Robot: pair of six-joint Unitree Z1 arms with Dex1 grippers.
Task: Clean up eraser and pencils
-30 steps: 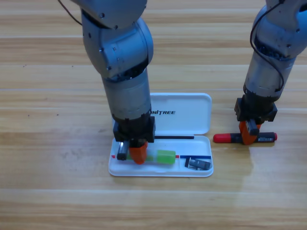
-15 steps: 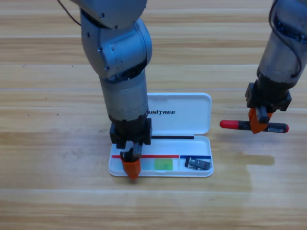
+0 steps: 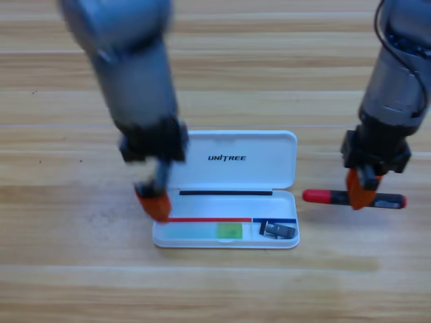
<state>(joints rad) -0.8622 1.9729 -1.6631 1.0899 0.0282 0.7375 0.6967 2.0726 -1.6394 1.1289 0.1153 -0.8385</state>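
My right gripper [image 3: 363, 195] is clamped on the marker [image 3: 353, 199], apparently lifted beside the case [image 3: 232, 188], which holds the green pen [image 3: 209, 231] and eraser [image 3: 278, 230]. My left gripper [image 3: 156, 205] hangs at the case's left edge; its state I can't tell. 1 risk: the off-centre marker tilts and catches the rim.
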